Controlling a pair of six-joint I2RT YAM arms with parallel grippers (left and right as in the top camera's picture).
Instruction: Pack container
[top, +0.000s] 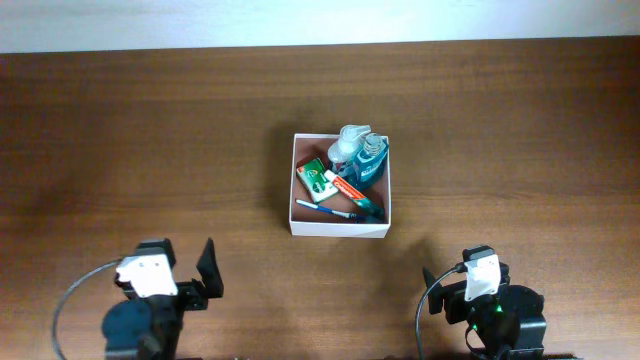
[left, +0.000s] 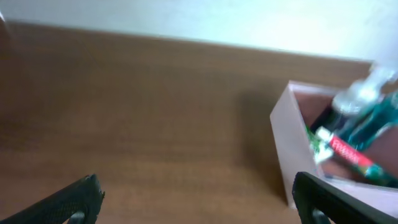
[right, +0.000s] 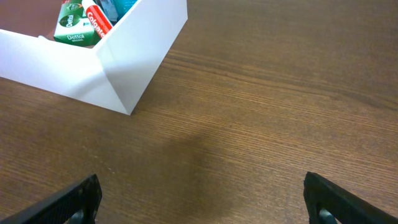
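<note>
The container (top: 338, 229) sits a little right of the middle of the table (top: 150, 120), square to it, and from where I stand it looks full enough. A blue pump bottle (top: 368, 160) lies across its far right corner, a green-and-white carton (top: 314, 178) rests by the left wall, a red-and-white toothpaste tube (top: 350, 190) runs slantwise beside the carton, and a toothbrush (top: 325, 207) lies along the near side. The things touch or overlap one another, though I cannot tell which lies on which. Around it the wood shows nothing loose that I can make out (the left wrist view is blurred, so I would not swear to its corner). Both arms are down at the near edge, well apart from the box, one to each side of it. The left gripper (left: 199, 202) has its fingers spread wide with only table between them, the box off to its right. The right gripper (right: 202, 199) is likewise spread and holds nothing, with a white corner of the box up and to its left. My reading is that the packing itself is finished, or very nearly, and this is the step of standing clear. If anything more is to go in, it lies outside these views, and either arm would first have to reach for it. Otherwise the next move calls for little more than keeping both claws away from those thin walls, since a nudge could slide the light box.
</note>
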